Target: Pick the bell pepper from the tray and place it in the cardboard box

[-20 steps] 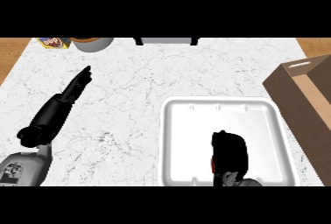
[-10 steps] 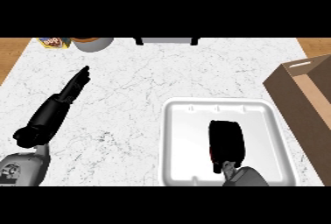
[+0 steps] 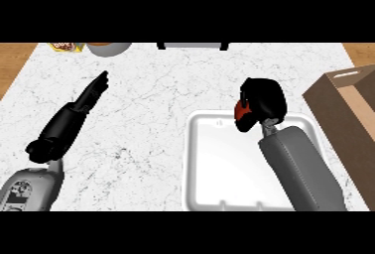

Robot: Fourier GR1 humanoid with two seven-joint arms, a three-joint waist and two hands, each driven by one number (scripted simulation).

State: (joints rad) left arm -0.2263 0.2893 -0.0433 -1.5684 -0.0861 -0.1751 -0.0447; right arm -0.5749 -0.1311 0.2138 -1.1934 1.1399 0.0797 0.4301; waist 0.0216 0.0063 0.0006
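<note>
White marble counter (image 3: 168, 99) filled most of the head view, with strips of wood floor showing at both upper corners. Only a sliver of the red bell pepper (image 3: 239, 110) was visible, peeking out at the left side of the right hand (image 3: 262, 101), whose black fingers were curled around it and hid the rest. That hand sat over the far rim of the white tray (image 3: 219, 163), near the middle of that rim, and the pepper looked raised off the tray floor, though the steep view left the height unclear. Its grey forearm ran back across the tray's right side toward the lower edge. Just to the right stood the cardboard box (image 3: 344, 114), its open top and a handle slot visible, apart from the hand. Well to the left, the left hand (image 3: 93, 91) lay stretched out above the counter with straight fingers pointing away, holding nothing. Along the far edge sat a round grey bowl (image 3: 110, 47), a small yellow packet (image 3: 66, 47) beside it, and a dark rectangular object (image 3: 192, 45) farther right, too cropped to identify.
</note>
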